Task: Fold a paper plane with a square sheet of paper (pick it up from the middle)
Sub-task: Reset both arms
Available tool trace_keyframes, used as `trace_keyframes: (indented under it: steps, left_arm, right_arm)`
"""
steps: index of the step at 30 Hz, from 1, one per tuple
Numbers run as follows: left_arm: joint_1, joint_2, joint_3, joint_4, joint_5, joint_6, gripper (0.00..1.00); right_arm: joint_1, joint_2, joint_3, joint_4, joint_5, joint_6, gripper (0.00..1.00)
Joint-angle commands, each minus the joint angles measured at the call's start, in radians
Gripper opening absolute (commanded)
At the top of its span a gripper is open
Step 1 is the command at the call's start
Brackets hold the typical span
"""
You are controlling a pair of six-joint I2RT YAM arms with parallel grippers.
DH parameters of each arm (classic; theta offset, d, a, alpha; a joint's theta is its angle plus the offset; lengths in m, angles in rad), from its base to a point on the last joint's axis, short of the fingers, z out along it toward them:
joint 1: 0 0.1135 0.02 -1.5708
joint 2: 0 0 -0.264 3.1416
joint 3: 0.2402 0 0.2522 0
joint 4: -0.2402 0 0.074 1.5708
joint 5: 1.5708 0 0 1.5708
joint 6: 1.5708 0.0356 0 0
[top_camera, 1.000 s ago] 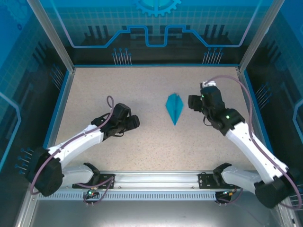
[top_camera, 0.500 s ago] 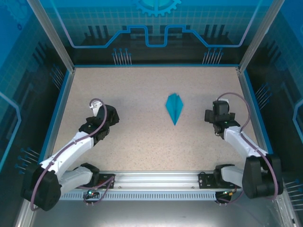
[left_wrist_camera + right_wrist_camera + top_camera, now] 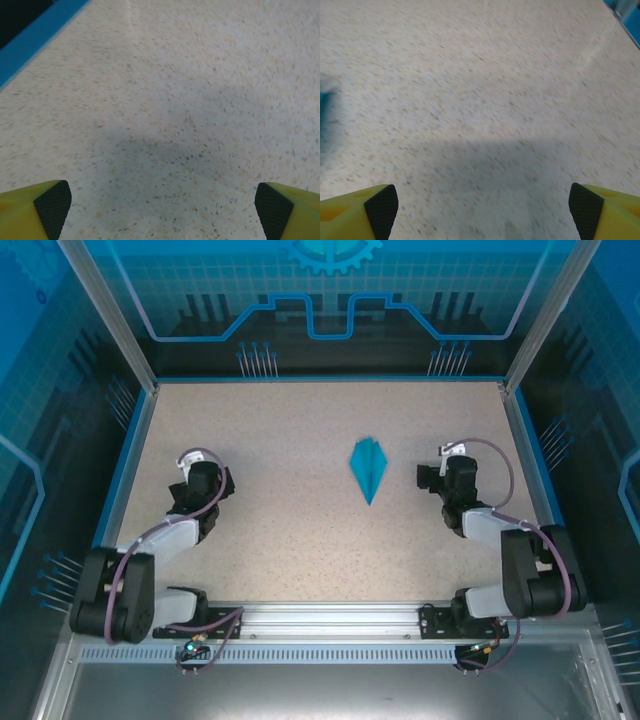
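The paper plane [image 3: 368,468], a slim cyan-blue dart folded from the square sheet, lies flat in the middle of the speckled table [image 3: 300,430], its point toward the near edge. My left gripper [image 3: 196,478] is folded back at the left, far from the plane. Its yellow fingers [image 3: 37,207] with black pads stand wide apart over bare table, so the left gripper [image 3: 162,210] is open and empty. My right gripper [image 3: 432,477] sits just right of the plane, apart from it. In the right wrist view the right gripper [image 3: 482,205] is open and empty, with a blue sliver of the plane [image 3: 324,107] at the left edge.
A blue rim [image 3: 125,470] borders the table, seen also as the blue rim [image 3: 35,35] at the upper left of the left wrist view. Aluminium posts and blue panels enclose the cell. The arms' base rail [image 3: 330,625] runs along the near edge.
Both arms have pulled back from the middle toward their bases and folded up. Both grippers have opened wider. The plane has stayed in place.
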Motion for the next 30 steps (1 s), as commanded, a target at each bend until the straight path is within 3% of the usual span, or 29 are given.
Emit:
trace_keyframes:
  steps: [1, 3, 4, 6, 7, 8, 12, 30]
  left_arm:
    - [0.010, 0.049, -0.048, 0.388, 0.125, 0.149, 0.99]
    - [0.020, 0.090, -0.051, 0.432, 0.159, 0.157, 0.99]
    - [0.020, 0.116, -0.062, 0.472, 0.197, 0.175, 0.99]
    - [0.018, 0.234, -0.110, 0.685, 0.294, 0.226, 0.99]
    - [0.017, 0.241, -0.106, 0.688, 0.302, 0.232, 0.99]
    - [0.023, 0.203, -0.071, 0.547, 0.328, 0.219, 0.98]
    - [0.060, 0.218, -0.053, 0.544, 0.350, 0.188, 0.98]
    - [0.058, 0.216, -0.048, 0.533, 0.356, 0.193, 0.99]
  right_arm:
    - [0.007, 0.040, -0.025, 0.192, -0.115, -0.078, 0.92]
    - [0.026, 0.066, -0.084, 0.318, -0.127, -0.108, 0.89]
    - [0.030, 0.088, -0.115, 0.402, -0.129, -0.114, 0.93]
    - [0.039, 0.084, -0.097, 0.356, -0.109, -0.120, 1.00]
    - [0.037, 0.092, -0.088, 0.351, -0.093, -0.111, 0.99]
    - [0.032, 0.092, -0.066, 0.309, -0.069, -0.092, 1.00]
    - [0.029, 0.095, -0.068, 0.318, 0.050, -0.036, 1.00]
    - [0.032, 0.095, -0.068, 0.314, 0.052, -0.037, 0.99]
